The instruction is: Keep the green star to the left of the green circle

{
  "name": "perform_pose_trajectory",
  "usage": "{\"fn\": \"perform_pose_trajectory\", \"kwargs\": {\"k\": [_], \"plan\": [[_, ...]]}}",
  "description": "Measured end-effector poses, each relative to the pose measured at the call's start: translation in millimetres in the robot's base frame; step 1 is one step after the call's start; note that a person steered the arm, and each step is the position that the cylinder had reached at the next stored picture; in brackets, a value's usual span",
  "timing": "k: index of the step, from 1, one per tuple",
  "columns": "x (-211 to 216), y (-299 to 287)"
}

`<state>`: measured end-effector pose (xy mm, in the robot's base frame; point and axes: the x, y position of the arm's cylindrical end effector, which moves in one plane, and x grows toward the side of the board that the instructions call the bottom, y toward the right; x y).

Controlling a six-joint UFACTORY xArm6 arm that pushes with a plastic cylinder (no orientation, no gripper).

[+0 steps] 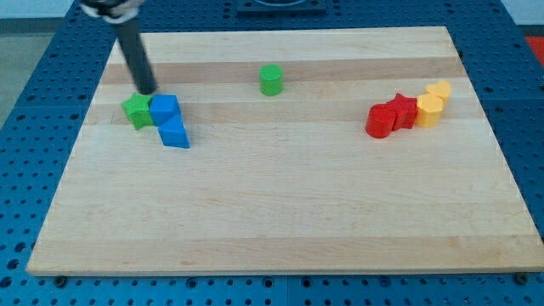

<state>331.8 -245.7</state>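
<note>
The green star (135, 110) lies at the view's left on the wooden board (280, 212), touching a blue cube (164, 108) on its right. The green circle (271, 80), a short cylinder, stands alone at the view's upper middle, well to the right of the star. My tip (147, 90) is just above the star and the blue cube, at the star's upper right edge. The rod slants up toward the view's top left.
A blue triangular block (175, 133) sits just below the blue cube. At the view's right a red cylinder (380, 121), a red star (402, 110), a yellow block (429, 110) and a yellow heart-shaped block (439, 91) form a cluster.
</note>
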Motion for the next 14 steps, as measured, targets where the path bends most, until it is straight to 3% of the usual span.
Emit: {"fn": "perform_pose_trajectory", "kwargs": {"k": [2,4,7,8,9,10,12,14], "plan": [[-13,-43],[63,-13],[89,1],[80,17],[4,28],[-46,38],[-53,20],[-69,79]]}}
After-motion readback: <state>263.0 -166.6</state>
